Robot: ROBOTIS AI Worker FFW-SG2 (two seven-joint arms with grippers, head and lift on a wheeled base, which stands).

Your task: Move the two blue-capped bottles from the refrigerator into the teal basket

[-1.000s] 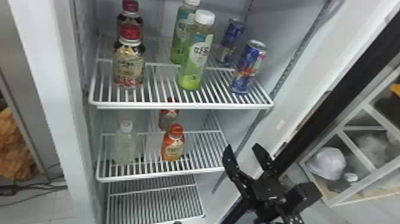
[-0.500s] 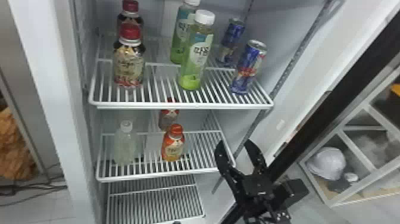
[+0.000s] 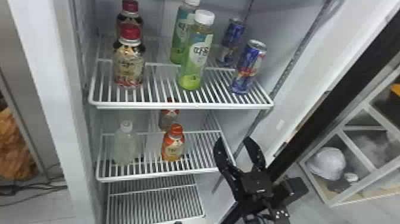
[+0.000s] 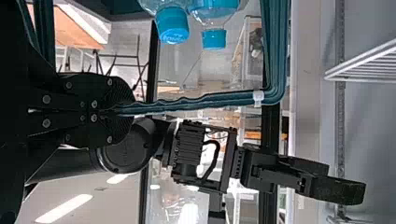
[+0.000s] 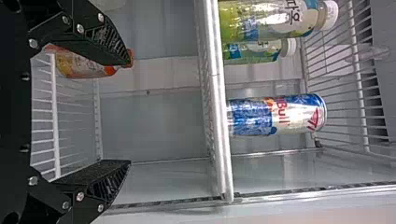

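At the right of the refrigerator's middle shelf, my right gripper (image 3: 233,140) stands open with nothing held. Its two fingers are spread wide in the right wrist view, where the right gripper (image 5: 128,111) faces the refrigerator's inside. My left gripper (image 4: 122,109) is shut on the rim of the teal basket (image 4: 201,101) in the left wrist view. Two clear bottles with a blue cap (image 4: 172,25) and another blue cap (image 4: 214,38) show within the span of that rim, their lower parts cut off by the view's edge.
The upper shelf (image 3: 178,105) holds red-capped bottles, white-capped green bottles (image 3: 196,50) and blue cans (image 3: 248,67). On the middle shelf (image 3: 143,178) are a pale bottle (image 3: 125,144) and orange bottles (image 3: 173,143). The refrigerator's right side wall and dark door edge (image 3: 336,110) flank the right arm.
My right gripper has shifted left and slightly up beside the middle shelf, staying open. The bottles and cans on the shelves have not moved.
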